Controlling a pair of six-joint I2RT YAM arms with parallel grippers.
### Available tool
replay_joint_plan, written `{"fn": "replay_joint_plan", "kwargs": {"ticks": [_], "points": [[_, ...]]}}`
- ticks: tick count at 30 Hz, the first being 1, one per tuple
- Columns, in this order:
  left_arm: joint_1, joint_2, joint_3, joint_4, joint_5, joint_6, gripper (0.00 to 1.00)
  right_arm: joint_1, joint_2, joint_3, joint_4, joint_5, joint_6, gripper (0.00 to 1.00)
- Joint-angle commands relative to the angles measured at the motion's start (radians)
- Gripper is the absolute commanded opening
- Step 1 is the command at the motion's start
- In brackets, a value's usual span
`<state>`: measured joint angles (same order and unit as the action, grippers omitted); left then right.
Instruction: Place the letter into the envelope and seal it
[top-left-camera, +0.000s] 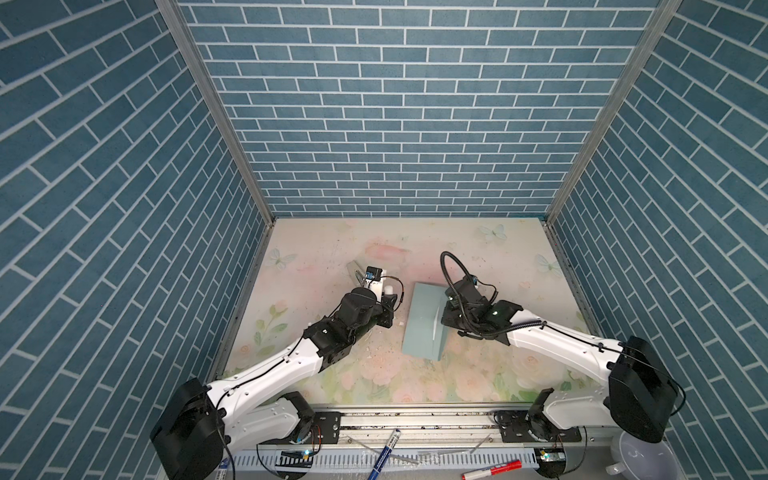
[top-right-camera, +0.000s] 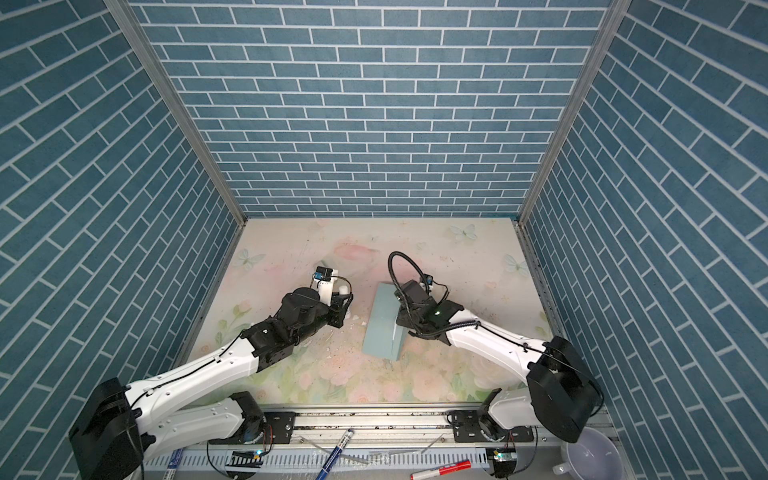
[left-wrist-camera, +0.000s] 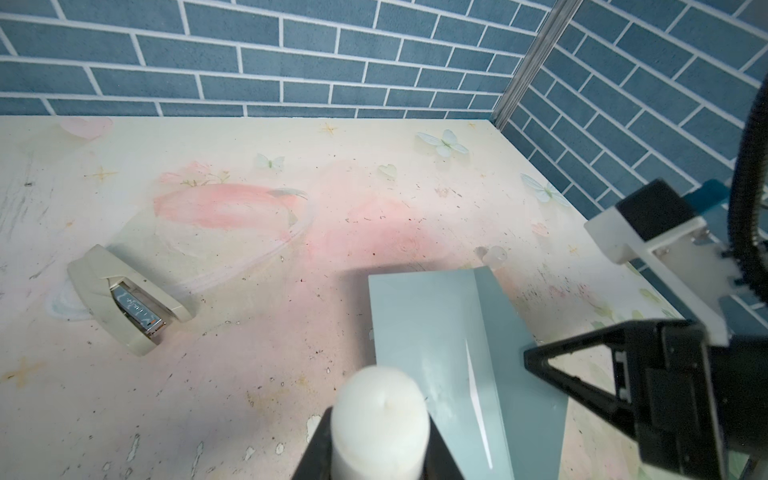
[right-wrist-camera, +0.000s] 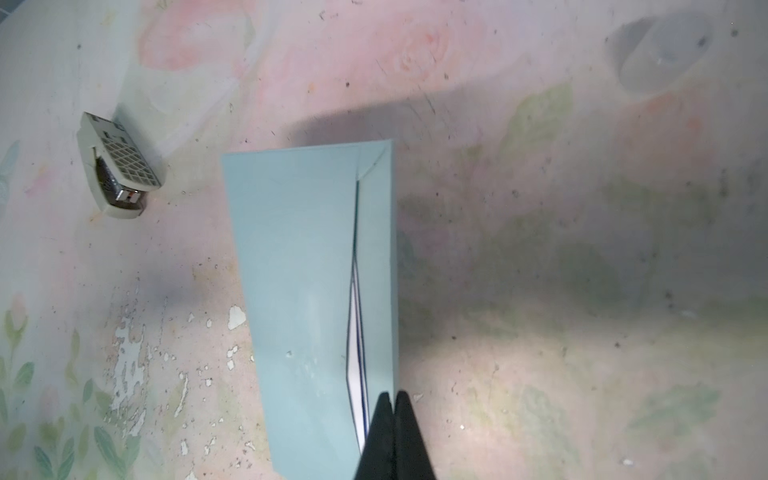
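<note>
The teal envelope is held up above the middle of the table, its flap raised along one long side. The letter sits inside; only a white sliver with a dark blue edge shows at the opening. My right gripper is shut, its tips pinching the flap's edge near one end. In both top views its wrist hides the tips. My left gripper is shut on a white glue stick, held just left of the envelope.
A beige stapler lies on the table to the back left of the envelope. A clear cap rests beyond the envelope's far end. Pens, a red marker and a bowl sit by the front rail.
</note>
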<state>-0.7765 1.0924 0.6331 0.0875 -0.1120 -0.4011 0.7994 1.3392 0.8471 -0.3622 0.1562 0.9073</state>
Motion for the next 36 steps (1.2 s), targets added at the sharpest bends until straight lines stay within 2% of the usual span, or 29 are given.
{"fn": "replay_joint_plan", "kwargs": {"ticks": [1, 10, 17, 18, 20, 25, 28, 31, 32, 36], "points": [[0.005, -0.017, -0.016, 0.027, -0.008, 0.009, 0.0, -0.06, -0.018, -0.006, 0.018, -0.162, -0.245, 0.0], [0.005, 0.006, -0.017, 0.052, 0.018, 0.007, 0.0, -0.147, 0.17, 0.145, -0.073, -0.36, -0.457, 0.0], [0.005, 0.025, -0.028, 0.08, 0.024, 0.002, 0.0, -0.161, 0.259, 0.196, -0.042, -0.404, -0.476, 0.0], [0.005, 0.031, -0.032, 0.089, 0.027, 0.001, 0.0, -0.161, 0.259, 0.194, -0.03, -0.407, -0.474, 0.03], [0.005, 0.043, -0.039, 0.11, 0.034, 0.0, 0.0, -0.163, 0.236, 0.18, 0.007, -0.415, -0.469, 0.16], [0.005, 0.087, -0.049, 0.162, 0.06, 0.002, 0.0, -0.17, 0.079, 0.085, 0.129, -0.375, -0.455, 0.37], [0.004, 0.12, -0.057, 0.203, 0.075, 0.0, 0.0, -0.179, -0.029, 0.001, 0.184, -0.333, -0.439, 0.38], [0.003, 0.159, -0.067, 0.247, 0.094, -0.005, 0.0, -0.192, -0.115, -0.081, 0.213, -0.28, -0.403, 0.45], [0.003, 0.173, -0.067, 0.259, 0.097, -0.007, 0.0, -0.198, -0.137, -0.105, 0.223, -0.268, -0.39, 0.45], [0.003, 0.233, -0.07, 0.317, 0.112, -0.016, 0.0, -0.213, -0.194, -0.187, 0.256, -0.263, -0.343, 0.33]]}}
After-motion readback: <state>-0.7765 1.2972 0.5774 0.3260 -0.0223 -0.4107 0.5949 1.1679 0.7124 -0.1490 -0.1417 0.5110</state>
